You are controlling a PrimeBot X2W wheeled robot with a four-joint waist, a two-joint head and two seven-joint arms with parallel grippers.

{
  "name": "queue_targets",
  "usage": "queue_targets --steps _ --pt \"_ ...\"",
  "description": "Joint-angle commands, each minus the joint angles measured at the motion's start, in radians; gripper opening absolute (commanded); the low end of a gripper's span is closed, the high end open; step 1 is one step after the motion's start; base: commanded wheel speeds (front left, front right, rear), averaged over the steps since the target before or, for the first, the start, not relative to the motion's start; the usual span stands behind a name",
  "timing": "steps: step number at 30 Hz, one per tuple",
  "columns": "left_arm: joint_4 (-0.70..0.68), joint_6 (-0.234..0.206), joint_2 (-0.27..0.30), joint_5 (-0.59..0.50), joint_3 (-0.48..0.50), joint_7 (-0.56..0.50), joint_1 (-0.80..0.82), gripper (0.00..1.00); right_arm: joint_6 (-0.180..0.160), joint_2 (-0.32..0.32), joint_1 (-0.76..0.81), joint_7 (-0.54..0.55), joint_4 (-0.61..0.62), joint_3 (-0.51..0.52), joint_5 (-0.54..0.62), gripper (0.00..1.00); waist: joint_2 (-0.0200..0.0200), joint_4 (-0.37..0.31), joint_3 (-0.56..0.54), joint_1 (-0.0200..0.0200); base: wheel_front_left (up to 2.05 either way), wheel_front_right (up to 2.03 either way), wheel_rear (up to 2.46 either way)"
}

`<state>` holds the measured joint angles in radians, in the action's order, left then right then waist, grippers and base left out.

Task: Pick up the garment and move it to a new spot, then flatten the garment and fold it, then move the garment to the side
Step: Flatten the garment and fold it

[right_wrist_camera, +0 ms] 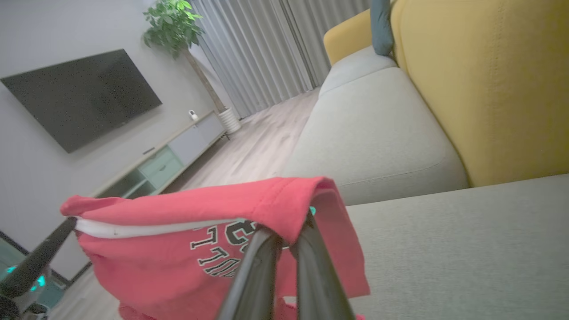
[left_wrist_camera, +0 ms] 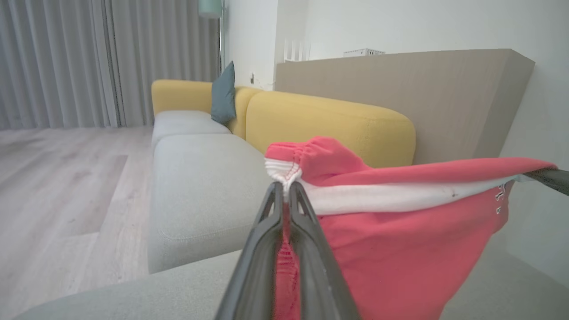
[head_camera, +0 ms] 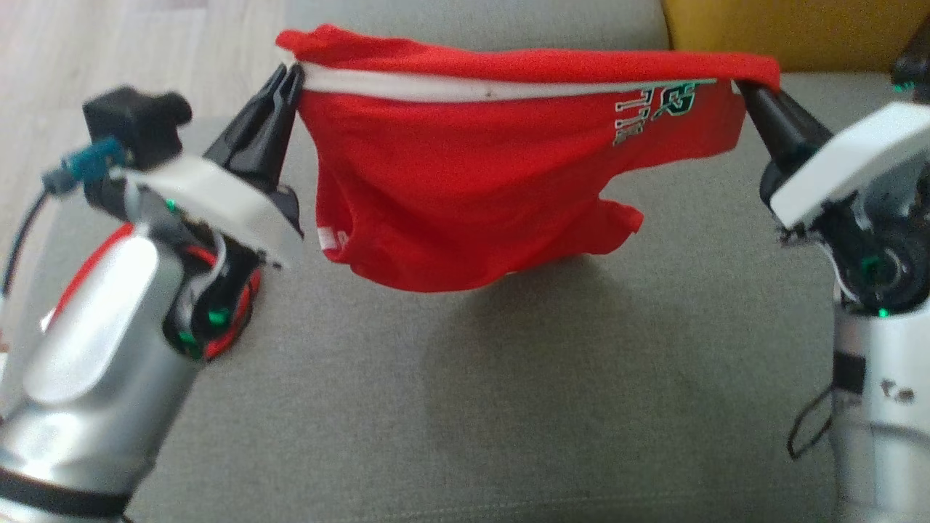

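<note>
Red cloth garment with white band [head_camera: 472,181] hangs taut between the clamped left end effector [head_camera: 287,76] and right end effector [head_camera: 748,91], above a grey fabric sofa seat [head_camera: 508,399].

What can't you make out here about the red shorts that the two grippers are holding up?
- Lettering on the red shorts: in the head view it is blurred and cut by the folded-over top edge. In the right wrist view it is partly behind the right gripper.
- White label: head view, too small to read.
- Shorts' far side: faces away from the cameras.
</note>
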<state>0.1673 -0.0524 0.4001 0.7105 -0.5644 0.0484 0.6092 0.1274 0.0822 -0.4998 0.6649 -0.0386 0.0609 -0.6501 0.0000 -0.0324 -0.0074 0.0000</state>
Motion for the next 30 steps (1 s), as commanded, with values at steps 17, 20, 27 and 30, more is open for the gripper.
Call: queue_targets --steps 17,20,27,30 --pt "0.44 0.046 -0.01 -0.031 0.146 0.007 0.811 0.0 0.003 -0.03 -0.899 -0.459 -0.491 0.009 0.341 0.0 0.0 -0.061 0.459 0.0 0.0 0.0 0.0" --pt "0.538 0.057 -0.057 -0.019 0.161 0.086 0.845 0.0 0.003 -0.031 -0.941 -0.568 -0.612 0.014 0.334 0.0 0.0 -0.058 0.479 0.0 0.0 0.0 0.0" --pt "0.704 0.132 -0.158 0.005 0.13 0.174 0.765 0.0 0.003 -0.032 -0.864 -0.633 -0.842 -0.054 0.224 0.0 0.0 -0.038 0.501 0.0 0.0 0.0 0.0" --pt "0.755 0.152 -0.184 -0.004 0.101 0.192 0.696 0.0 0.003 -0.032 -0.802 -0.627 -0.903 -0.092 0.189 0.0 0.0 -0.028 0.491 0.0 0.0 0.0 0.0"
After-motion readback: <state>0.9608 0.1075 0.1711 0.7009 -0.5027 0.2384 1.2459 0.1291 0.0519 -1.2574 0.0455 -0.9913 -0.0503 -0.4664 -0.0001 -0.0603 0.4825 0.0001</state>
